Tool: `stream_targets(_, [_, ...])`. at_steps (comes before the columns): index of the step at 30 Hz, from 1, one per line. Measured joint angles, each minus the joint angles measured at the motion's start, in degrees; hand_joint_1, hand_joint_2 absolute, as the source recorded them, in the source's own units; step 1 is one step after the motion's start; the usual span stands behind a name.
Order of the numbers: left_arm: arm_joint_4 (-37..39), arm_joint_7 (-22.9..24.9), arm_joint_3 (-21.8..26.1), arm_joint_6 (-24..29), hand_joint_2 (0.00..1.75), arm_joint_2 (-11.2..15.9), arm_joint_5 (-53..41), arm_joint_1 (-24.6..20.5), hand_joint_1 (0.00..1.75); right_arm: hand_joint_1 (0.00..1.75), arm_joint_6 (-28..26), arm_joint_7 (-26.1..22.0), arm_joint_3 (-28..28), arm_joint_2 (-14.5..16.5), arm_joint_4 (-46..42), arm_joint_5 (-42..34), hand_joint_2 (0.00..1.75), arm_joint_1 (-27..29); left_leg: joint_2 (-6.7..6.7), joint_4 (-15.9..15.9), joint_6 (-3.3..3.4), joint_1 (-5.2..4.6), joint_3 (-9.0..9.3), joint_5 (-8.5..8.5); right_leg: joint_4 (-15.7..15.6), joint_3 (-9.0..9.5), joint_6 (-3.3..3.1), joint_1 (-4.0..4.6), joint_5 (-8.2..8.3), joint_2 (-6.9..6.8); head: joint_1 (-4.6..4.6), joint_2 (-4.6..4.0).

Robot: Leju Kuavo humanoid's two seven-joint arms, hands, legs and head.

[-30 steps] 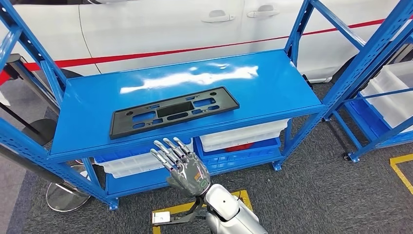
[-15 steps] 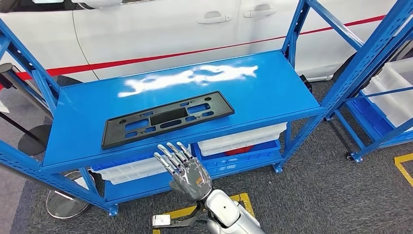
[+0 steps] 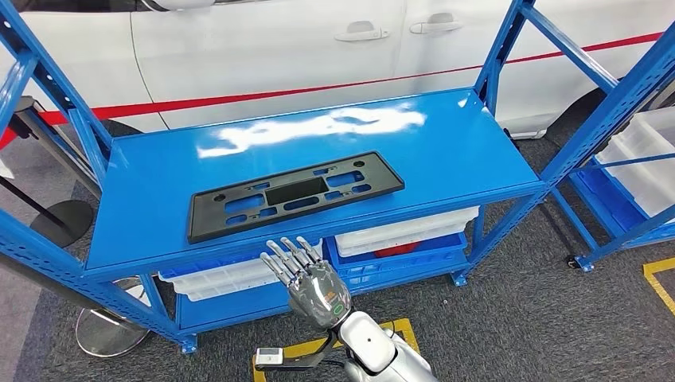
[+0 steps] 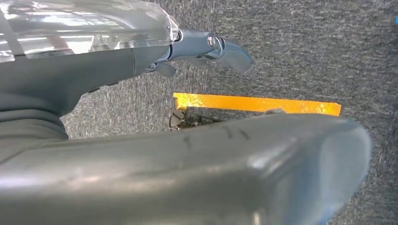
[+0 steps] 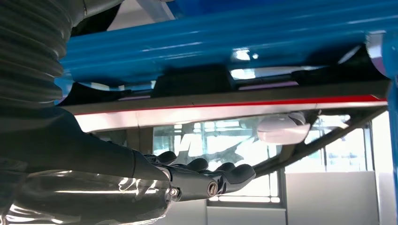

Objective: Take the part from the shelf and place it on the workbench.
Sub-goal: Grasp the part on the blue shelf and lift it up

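Shelving of glossy blue metal (image 3: 446, 143) carries the flat black plastic perforated part (image 3: 293, 195) near its front edge. Right hand (image 3: 312, 280) hovers in front of that edge, empty, fingers straight. Left hand (image 4: 206, 47) hangs, apparently empty.

the right hand (image 3: 312, 280) is raised with its fingers (image 3: 288, 255) straight and apart, holding nothing. just beyond the fingertips is the front edge of the blue shelf (image 3: 446, 151). the black part (image 3: 294, 195) lies flat on this shelf, a little beyond the hand, not touching it. white bins (image 3: 406, 231) stand below the shelf, beside the hand.
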Motion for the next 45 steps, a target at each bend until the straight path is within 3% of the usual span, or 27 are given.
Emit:
stream_targets(2, [0.0, 0.0, 0.0, 0.0, 0.00, -0.1, 0.0, 0.0, 0.00, 0.00, 0.1, 0.3, 0.0, -0.1, 0.5, 0.2, 1.75, -0.6, -0.04, 0.1, -0.29, -0.24, 0.29, -0.28, -7.5, 3.49, -0.78, 0.38, 3.11, -0.01, 0.00, 0.00])
stream_targets(4, [0.0, 0.0, 0.0, 0.0, 0.00, -0.1, 0.1, 0.0, 0.00, 0.00, 0.1, 0.5, 0.0, -0.1, 1.0, 0.3, 1.75, -1.1, -0.02, 0.0, -0.83, -0.35, 0.31, -0.44, -10.9, 4.91, -1.22, 0.76, 3.60, -0.01, 0.00, 0.00])
stream_targets(7, [0.0, 0.0, 0.0, 0.1, 0.00, -0.1, 0.2, 0.0, 0.00, 0.00, 0.1, 0.7, 0.0, 0.0, 1.7, 0.3, 1.75, -1.4, 0.06, 0.3, -1.75, -0.27, 0.27, -0.94, -11.6, 5.31, -1.73, 0.52, 3.64, 0.05, -0.01, 0.00])
stream_targets(9, [0.0, 0.0, 0.0, 0.1, 0.00, -0.1, 0.3, 0.0, 0.00, 0.00, 0.1, 0.7, 0.0, 0.0, 2.0, 0.2, 1.75, -1.6, 0.14, 2.4, -2.12, -0.24, -0.49, -2.22, -12.2, 5.91, -2.16, 0.14, 3.71, -0.05, -0.04, 0.00])
stream_targets(14, [0.0, 0.0, 0.0, 0.1, 0.00, -0.1, 0.3, 0.0, 0.00, 0.00, 0.2, 0.7, 0.0, 0.0, 2.1, 0.2, 1.75, -1.8, 0.16, 4.3, -2.23, -0.20, -1.30, -3.24, -12.2, 6.10, -2.34, 0.17, 3.62, -0.13, -0.07, 0.00])
stream_targets(16, [0.0, 0.0, 0.0, 0.1, 0.00, -0.1, 0.3, 0.1, 0.00, 0.00, 0.2, 0.7, 0.0, 0.0, 2.6, 0.2, 1.75, -1.8, 0.17, 10.8, -2.49, -0.14, -5.10, -5.11, -12.2, 6.41, -2.51, 0.26, 3.31, -0.18, -0.05, 0.00])
stream_targets(18, [0.0, 0.1, 0.0, 0.0, 0.00, 0.0, 0.3, 0.3, 0.00, 0.00, 0.3, 0.8, 0.0, 0.0, 3.5, 0.1, 1.75, -2.1, 0.27, 8.7, -2.19, -0.24, -5.42, -2.49, -11.9, 7.29, -2.07, 0.62, 2.18, -0.14, -0.05, 0.00])
stream_targets(20, [0.0, 0.1, 0.0, -0.1, 0.00, 0.0, 0.3, 0.3, 0.00, 0.00, 0.5, 0.9, 0.0, 0.1, 3.9, 0.0, 1.75, -2.3, 0.30, 0.4, -1.36, -0.40, -2.22, 1.70, -11.7, 7.90, -1.28, 0.87, 1.29, -0.07, -0.04, 0.00])
stream_targets(21, [0.0, 0.1, 0.0, -0.1, 0.00, 0.0, 0.3, 0.3, 0.00, 0.00, 0.5, 1.0, 0.0, 0.1, 4.0, 0.0, 1.75, -2.3, 0.23, 0.4, -1.03, -0.31, -2.18, 1.64, -11.8, 7.95, -1.01, 0.87, 1.14, -0.07, -0.04, 0.00])
stream_targets(23, [0.0, 0.1, 0.0, -0.2, 0.00, 0.0, 0.2, 0.4, 0.00, 0.00, 0.6, 1.2, 0.0, 0.1, 4.0, 0.0, 1.75, -2.5, 0.21, 0.0, -0.38, -0.11, -1.67, 1.49, -10.3, 7.61, -0.44, 0.77, 0.07, -0.05, -0.03, 0.00])
stream_targets(24, [0.0, 0.1, 0.0, -0.3, 0.00, 0.0, 0.1, 0.4, 0.00, 0.00, 0.6, 1.2, 0.0, 0.1, 4.0, 0.0, 1.75, -2.6, 0.22, -0.2, -0.08, -0.01, -1.40, 1.43, -8.0, 6.51, -0.19, 0.70, -1.13, -0.04, -0.03, 0.00])
stream_targets(27, [0.0, 0.1, 0.0, -0.4, 0.00, 0.0, -0.1, 0.4, 0.00, 0.00, 0.8, 1.3, 0.0, 0.1, 4.3, -0.3, 1.75, -2.7, 0.21, -0.2, 0.43, -0.06, -1.04, 0.98, 3.2, -0.11, 0.24, 0.43, -5.07, -0.07, -0.02, 0.00])
stream_targets(28, [0.0, 0.1, 0.0, -0.5, 0.00, 0.0, -0.1, 0.4, 0.00, 0.00, 0.8, 1.3, 0.0, 0.1, 4.5, -0.4, 1.75, -2.6, 0.18, -0.2, 0.45, -0.08, -0.86, 0.79, 5.1, -1.66, 0.28, 0.40, -4.92, -0.07, -0.02, 0.00])
stream_targets(29, [0.0, 0.1, 0.0, -0.6, 0.00, 0.0, -0.1, 0.4, 0.00, 0.00, 0.8, 1.3, 0.0, 0.0, 4.6, -0.5, 1.75, -2.6, 0.13, -0.1, 0.42, -0.09, -0.55, 0.55, 4.6, -2.00, 0.20, 0.40, -3.51, -0.07, -0.02, 0.00])
stream_targets(31, [0.0, 0.2, 0.0, -0.6, 0.00, 0.0, -0.1, 0.5, 0.00, 0.00, 0.7, 1.3, 0.0, 0.0, 4.7, -0.7, 1.75, -2.5, 0.06, -0.1, 0.23, -0.12, 0.33, -0.02, -2.2, 0.37, -0.26, 0.47, 1.56, -0.07, -0.02, 0.00])
stream_targets(33, [0.0, 0.3, 0.0, -0.7, 0.00, 0.0, -0.1, 0.4, 0.00, 0.00, 0.7, 1.3, 0.0, 0.0, 4.8, -0.9, 1.75, -2.6, 0.00, -0.1, -0.21, -0.29, 0.89, -0.58, -8.9, 3.17, -0.84, 0.76, 4.56, -0.05, -0.02, 0.00])
stream_targets(35, [0.0, 0.4, 0.0, -0.7, 0.00, 0.0, -0.1, 0.4, 0.00, 0.00, 0.6, 1.3, 0.0, 0.0, 4.8, -1.0, 1.75, -2.6, 0.01, -0.1, -0.81, -0.39, 0.96, -0.90, -10.9, 3.84, -1.22, 1.08, 4.54, 0.05, -0.01, 0.00])
stream_targets(38, [0.0, 0.5, 0.0, -0.6, 0.00, 0.0, -0.1, 0.3, 0.00, 0.00, 0.6, 1.3, 0.0, 0.0, 4.8, -1.1, 1.75, -2.6, 0.14, 0.6, -1.77, -0.36, 0.97, -1.71, -11.6, 4.44, -1.95, 0.69, 4.45, 0.22, -0.01, 0.00])
stream_targets(40, [0.0, 0.5, 0.0, -0.6, 0.00, 0.0, -0.1, 0.3, 0.00, 0.00, 0.6, 1.2, 0.0, 0.1, 4.9, -1.3, 1.75, -2.6, 0.18, 5.7, -2.33, -0.23, -1.40, -4.23, -12.0, 5.17, -2.53, 0.48, 4.24, 0.05, -0.02, 0.00])
stream_targets(42, [0.0, 0.5, 0.0, -0.5, 0.00, 0.0, -0.1, 0.4, 0.00, 0.00, 0.6, 1.1, 0.0, 0.1, 5.1, -1.8, 1.75, -2.6, 0.19, 13.6, -2.79, -0.14, -5.75, -7.10, -12.0, 5.64, -2.90, 0.57, 3.80, -0.09, -0.02, 0.00])
stream_targets(43, [0.0, 0.5, 0.0, -0.3, 0.00, 0.0, -0.1, 0.5, 0.00, 0.00, 0.6, 1.0, 0.0, 0.1, 5.3, -2.0, 1.75, -2.5, 0.20, 16.0, -2.93, -0.12, -7.37, -7.32, -12.0, 5.90, -2.94, 0.61, 3.55, -0.08, -0.02, 0.00])
stream_targets(44, [0.0, 0.5, 0.0, 0.0, 0.00, 0.0, -0.1, 0.6, 0.00, 0.00, 0.5, 1.0, 0.0, 0.1, 5.4, -2.1, 1.75, -2.5, 0.20, 16.2, -2.97, -0.11, -7.95, -6.39, -11.9, 6.20, -2.92, 0.63, 3.30, -0.02, -0.02, 0.00])
stream_targets(45, [0.0, 0.5, 0.0, 0.3, 0.00, 0.0, 0.0, 0.7, 0.00, 0.00, 0.5, 0.9, 0.0, 0.1, 5.4, -2.1, 1.75, -2.4, 0.20, 14.2, -2.92, -0.11, -7.42, -4.43, -11.9, 6.58, -2.86, 0.64, 3.01, 0.06, -0.02, 0.00])
